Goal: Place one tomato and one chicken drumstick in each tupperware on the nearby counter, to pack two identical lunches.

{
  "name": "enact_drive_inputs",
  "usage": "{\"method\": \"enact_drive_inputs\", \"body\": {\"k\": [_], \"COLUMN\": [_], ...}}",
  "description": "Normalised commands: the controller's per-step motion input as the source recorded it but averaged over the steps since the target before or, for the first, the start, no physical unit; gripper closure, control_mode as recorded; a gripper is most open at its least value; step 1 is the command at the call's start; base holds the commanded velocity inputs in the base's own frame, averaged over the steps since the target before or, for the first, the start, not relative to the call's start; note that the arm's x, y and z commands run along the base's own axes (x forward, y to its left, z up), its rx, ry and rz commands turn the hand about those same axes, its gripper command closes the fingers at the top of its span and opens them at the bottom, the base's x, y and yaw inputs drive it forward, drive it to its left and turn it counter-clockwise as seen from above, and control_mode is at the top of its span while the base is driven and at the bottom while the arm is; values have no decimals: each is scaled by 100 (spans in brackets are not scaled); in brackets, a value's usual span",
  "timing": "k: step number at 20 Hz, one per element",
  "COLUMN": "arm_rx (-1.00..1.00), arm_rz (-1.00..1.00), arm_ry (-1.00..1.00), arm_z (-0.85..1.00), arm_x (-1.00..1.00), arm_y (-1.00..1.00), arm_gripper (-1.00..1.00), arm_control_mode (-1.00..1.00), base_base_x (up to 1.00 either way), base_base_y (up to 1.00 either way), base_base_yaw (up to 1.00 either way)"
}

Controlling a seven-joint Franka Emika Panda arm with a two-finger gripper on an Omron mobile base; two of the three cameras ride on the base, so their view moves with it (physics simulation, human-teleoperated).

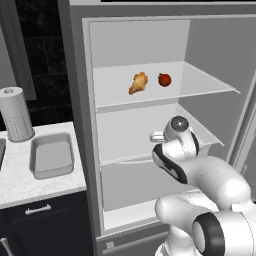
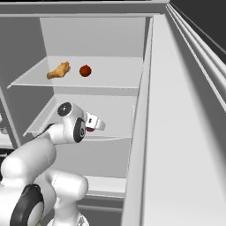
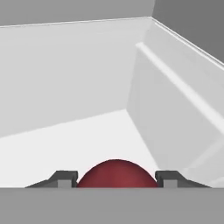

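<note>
Tool pads flank a round dark-red tomato, clamped on it as far as I can judge, over the middle fridge shelf. On the upper shelf, at twelve o'clock, a golden-brown chicken drumstick lies beside a second red tomato. One shallow grey rectangular tupperware tray sits unfilled on the white marbled tabletop at nine o'clock, near a paper-towel roll. I reckon most packing remains.

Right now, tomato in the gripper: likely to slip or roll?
Tomato looks round and smooth, so it may slip between the flat fingertips. Set on the bare fridge shelf, it would probably roll. Likely light.
</note>
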Motion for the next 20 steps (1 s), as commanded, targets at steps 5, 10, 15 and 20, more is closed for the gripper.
{"method": "enact_drive_inputs", "body": {"k": [5, 10, 15, 20], "arm_rx": [0, 0, 0, 0], "arm_rz": [13, 11, 2, 0], "arm_ry": [10, 3, 18, 26], "arm_z": [55, 70, 70, 79], "arm_x": [-73, -62, -67, -55], "arm_y": [20, 19, 7, 0], "arm_gripper": [100, 100, 100, 100], "arm_control_mode": [-100, -100, -100, -100], "base_base_x": [0, 0, 0, 0], "base_base_y": [0, 0, 0, 0], "base_base_yaw": [0, 0, 0, 0]}}
